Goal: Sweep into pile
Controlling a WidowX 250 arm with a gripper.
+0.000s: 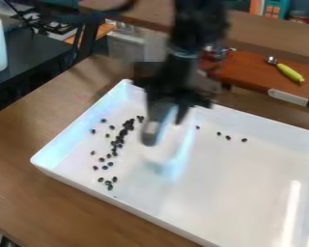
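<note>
Black claw (164, 127) over white rectangular tray (247, 169) on brown wooden counter (28, 169); blurred, can't tell if apart, together or clamped. Small black round beans (123, 132) in tray: most in loose band L of claw, w/ a few R, nr far wall.

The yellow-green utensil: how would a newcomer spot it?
Beyond the white tray's far rim is a reddish-brown surface. The utensil lies there, with a metal head. Its yellow-green handle sets it apart from the red clutter to its left.
</note>
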